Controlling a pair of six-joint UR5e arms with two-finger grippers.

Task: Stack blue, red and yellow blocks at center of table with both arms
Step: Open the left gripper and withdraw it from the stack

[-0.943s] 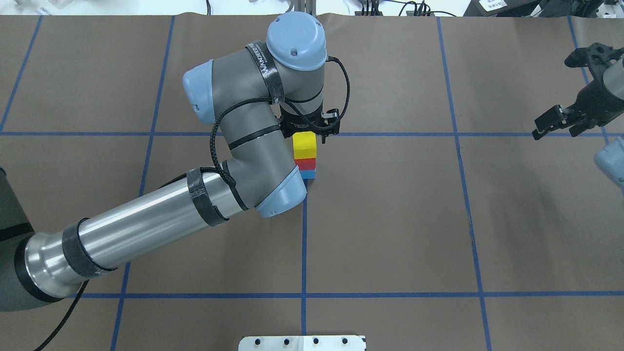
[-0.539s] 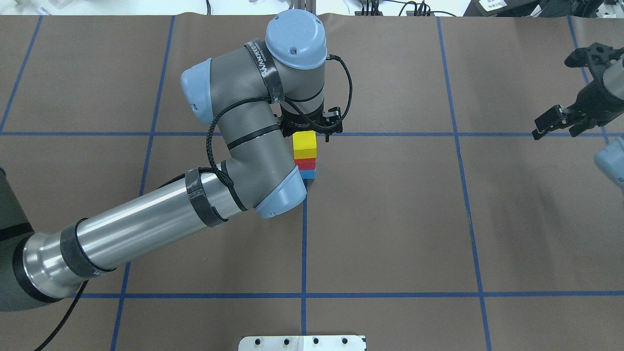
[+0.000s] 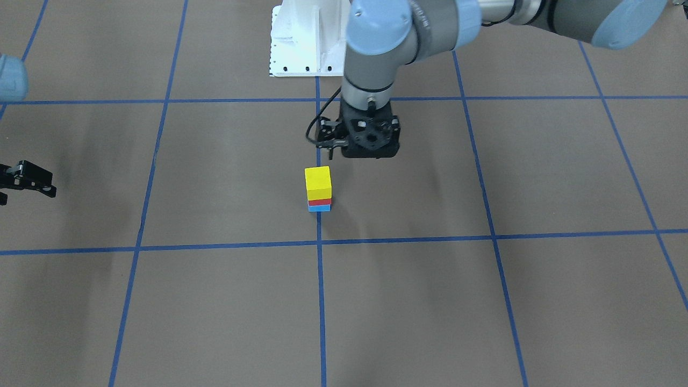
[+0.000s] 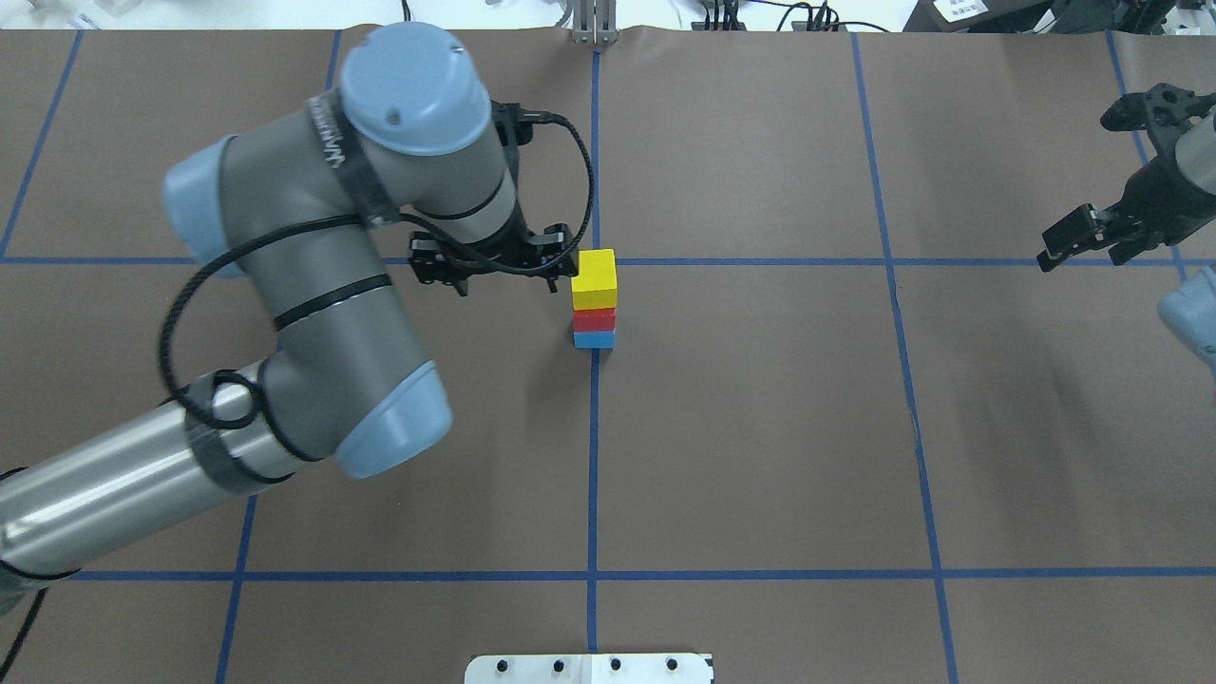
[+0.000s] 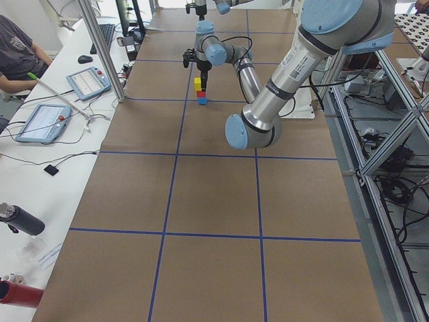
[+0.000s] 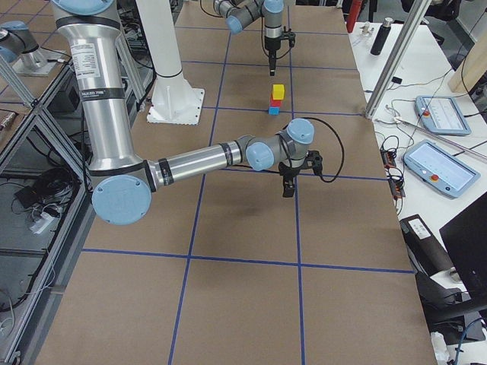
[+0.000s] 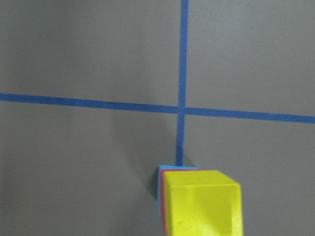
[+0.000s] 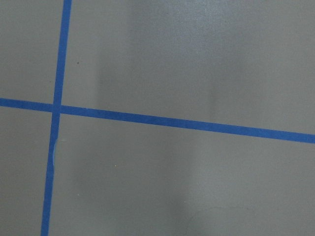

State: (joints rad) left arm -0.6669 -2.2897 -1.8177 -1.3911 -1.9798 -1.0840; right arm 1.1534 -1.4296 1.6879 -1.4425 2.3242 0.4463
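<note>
Three blocks, blue, red, yellow, are standing stacked at bench centre, so stacking is apparently finishing. Left claw is hovering beside them, spread wide; right claw is hanging apart, far off. Next move is probably retracting without brushing them.

This is a robotics lab: two grey-and-blue industrial arms, the left arm and the right arm, reach over a table covered in brown paper and marked into squares with blue tape, beside a white pedestal base. Aluminium posts and loose cables edge the rig, and a white bench alongside carries touch-screen control pendants, with a person seated at it
</note>
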